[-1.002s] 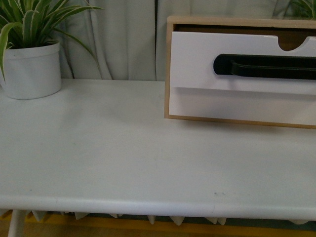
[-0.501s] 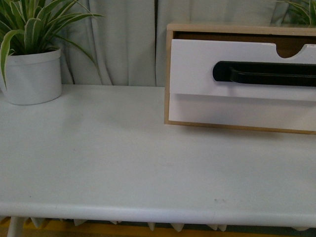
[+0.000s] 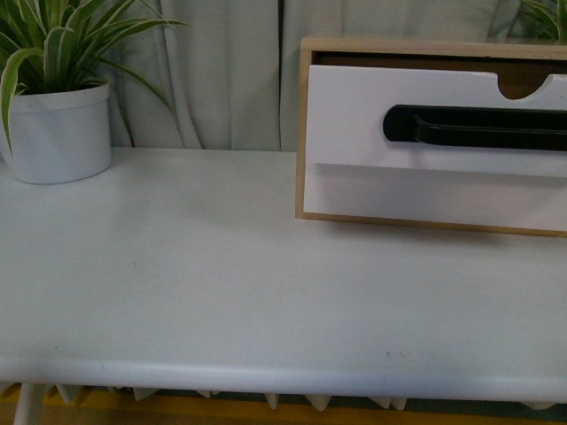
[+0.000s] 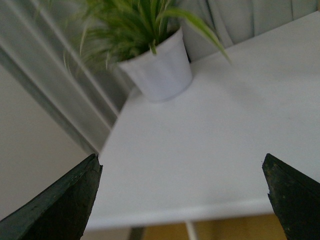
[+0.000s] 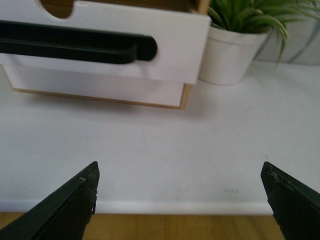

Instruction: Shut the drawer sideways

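Note:
The drawer [image 3: 354, 115] is white with a long black bar handle [image 3: 478, 127] and a half-round notch [image 3: 523, 86] in its top edge. It sticks out of the light-wood cabinet [image 3: 304, 133] at the back right of the table. It also shows in the right wrist view [image 5: 170, 45], with its handle [image 5: 75, 48]. Neither arm shows in the front view. My left gripper [image 4: 182, 192] is open and empty over the table's front edge. My right gripper [image 5: 180, 197] is open and empty, off the table's front edge, facing the drawer.
A white pot with a striped plant [image 3: 58, 128] stands at the back left of the white table [image 3: 221, 283]. Another potted plant [image 5: 232, 55] stands right of the cabinet. Below the drawer is a plain white front [image 3: 425, 199]. Grey curtains hang behind.
The front view has shifted slightly, down then back up. The drawer stands out of the cabinet as before.

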Controlling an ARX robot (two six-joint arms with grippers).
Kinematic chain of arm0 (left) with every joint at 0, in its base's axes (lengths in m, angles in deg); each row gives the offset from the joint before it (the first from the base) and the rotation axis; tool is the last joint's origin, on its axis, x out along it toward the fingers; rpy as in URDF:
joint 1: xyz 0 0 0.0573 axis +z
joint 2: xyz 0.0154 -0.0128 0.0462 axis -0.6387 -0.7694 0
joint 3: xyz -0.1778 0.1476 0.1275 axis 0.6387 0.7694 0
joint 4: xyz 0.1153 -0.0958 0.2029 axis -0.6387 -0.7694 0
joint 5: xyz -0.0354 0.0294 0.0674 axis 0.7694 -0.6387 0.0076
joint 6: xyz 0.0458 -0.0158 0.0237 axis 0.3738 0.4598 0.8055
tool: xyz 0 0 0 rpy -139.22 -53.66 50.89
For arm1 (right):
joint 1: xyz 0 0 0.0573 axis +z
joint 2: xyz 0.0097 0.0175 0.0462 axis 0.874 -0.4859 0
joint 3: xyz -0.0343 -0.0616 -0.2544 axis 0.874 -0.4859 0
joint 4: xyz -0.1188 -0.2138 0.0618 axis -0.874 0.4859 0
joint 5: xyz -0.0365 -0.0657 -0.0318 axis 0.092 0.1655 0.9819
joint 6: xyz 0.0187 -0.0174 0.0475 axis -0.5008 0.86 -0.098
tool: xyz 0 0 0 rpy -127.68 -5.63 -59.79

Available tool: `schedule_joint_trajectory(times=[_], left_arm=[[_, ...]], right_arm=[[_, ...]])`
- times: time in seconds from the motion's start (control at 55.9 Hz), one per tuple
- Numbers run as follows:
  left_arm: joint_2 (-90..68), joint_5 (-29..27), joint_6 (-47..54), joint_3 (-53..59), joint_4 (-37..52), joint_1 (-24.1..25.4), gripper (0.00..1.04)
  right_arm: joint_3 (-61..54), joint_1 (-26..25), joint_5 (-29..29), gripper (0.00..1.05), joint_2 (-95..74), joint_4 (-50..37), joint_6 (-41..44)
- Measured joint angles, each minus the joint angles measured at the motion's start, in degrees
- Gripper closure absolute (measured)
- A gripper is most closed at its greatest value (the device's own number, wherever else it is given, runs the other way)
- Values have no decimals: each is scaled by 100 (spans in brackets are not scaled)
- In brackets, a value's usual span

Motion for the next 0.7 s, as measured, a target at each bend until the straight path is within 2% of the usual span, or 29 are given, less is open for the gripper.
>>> schedule_joint_trajectory(times=[0.197, 0.286, 0.465, 0.698], left_arm=[[-2583, 1333, 2339, -673, 3038, -116, 6], [-3499, 1930, 3272, -1069, 3700, -181, 6], [-4485, 2691, 4625, -1939, 3373, -695, 6], [-5058, 2726, 5108, -2721, 2986, -1325, 6]], right_arm=[[1172, -186, -879, 9, -1300, 710, 1239], [1757, -275, -1141, 9, -1781, 1139, 1685], [2962, -431, -1333, 9, -2629, 1899, 2789], [3777, -592, -1359, 9, -3340, 2369, 3517]])
